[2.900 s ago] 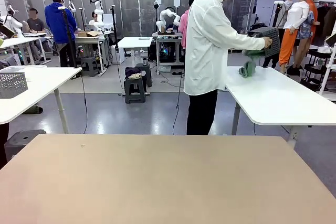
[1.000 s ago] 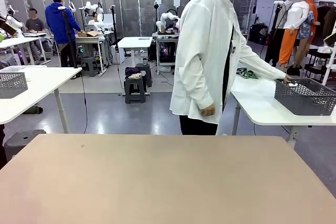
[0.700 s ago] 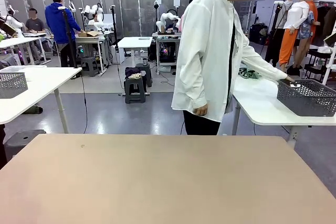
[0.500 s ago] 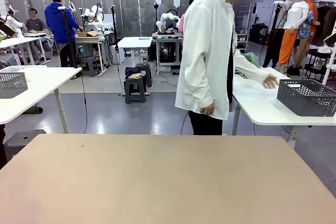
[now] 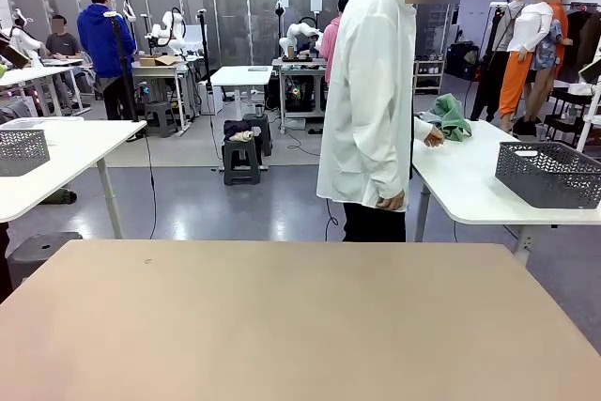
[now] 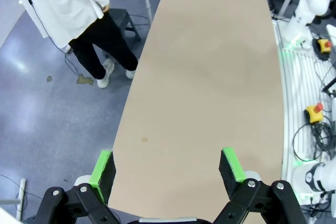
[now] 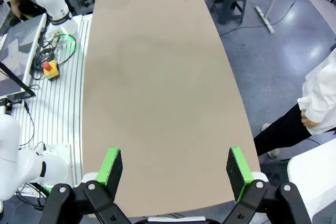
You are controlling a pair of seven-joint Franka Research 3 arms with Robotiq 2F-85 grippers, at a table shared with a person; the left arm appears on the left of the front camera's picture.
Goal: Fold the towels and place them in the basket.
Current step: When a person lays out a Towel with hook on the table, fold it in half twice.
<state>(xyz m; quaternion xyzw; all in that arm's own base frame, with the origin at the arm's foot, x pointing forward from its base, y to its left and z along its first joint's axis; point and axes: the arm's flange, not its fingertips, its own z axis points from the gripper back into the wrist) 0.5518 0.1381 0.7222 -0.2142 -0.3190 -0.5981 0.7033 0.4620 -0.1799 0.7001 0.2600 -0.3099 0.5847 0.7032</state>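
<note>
Towels [image 5: 453, 117] lie in a crumpled mint-green heap at the far end of the white side desk [image 5: 470, 185], off to the right beyond the tan desk [image 5: 300, 326]; whether the pale blue-grey one is bundled into that heap is too small to tell. The person [image 5: 371, 91] in a white coat stands between the two desks, lower legs hidden behind the tan desk's far edge; one hand [image 5: 433, 137] is just beside the heap. The dark mesh basket [image 5: 547, 174] stands on the same white desk, well apart from the towels; its right end is cut off by the picture's edge, and its near wall hides whatever is inside. The left gripper [image 6: 167, 166] hangs above the tan desk with jaws spread wide, grasping nothing; the right gripper [image 7: 174, 166] is likewise released, nothing between its green pads [image 7: 111, 165].
</note>
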